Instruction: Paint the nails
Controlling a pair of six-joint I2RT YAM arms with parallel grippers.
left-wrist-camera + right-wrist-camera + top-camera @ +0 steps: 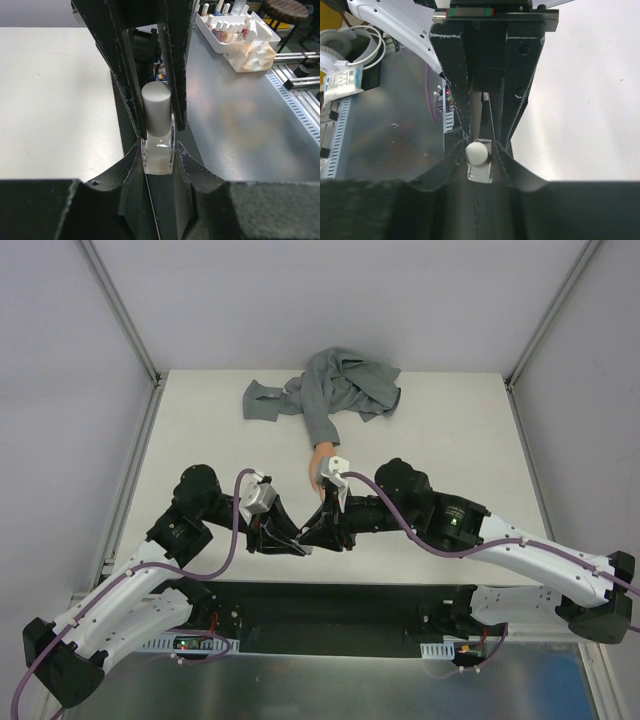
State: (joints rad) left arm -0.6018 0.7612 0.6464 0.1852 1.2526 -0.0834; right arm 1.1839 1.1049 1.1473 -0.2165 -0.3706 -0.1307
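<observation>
The peach mannequin hand (320, 466) lies mid-table, its grey fabric sleeve (335, 390) bunched behind it. Its nails are too small to make out. In front of it both grippers meet over the table's near edge. My left gripper (159, 150) is shut on the glass body of a small white polish bottle (158, 160). The black fingers (176, 75) of my right gripper (479, 150) press against both sides of the bottle's grey-white cap (158, 112). In the right wrist view the cap's round top (477, 152) sits between those jaws. From above, the left gripper (288, 538) and right gripper (325, 530) hide the bottle.
A white tray of several polish bottles (227, 30) and a tissue pack (256, 55) stand on the metal bench off the table. White headphones (340, 45) and a packet (342, 80) lie on the bench on the other side. Frame posts (120, 310) rise at the table's back corners.
</observation>
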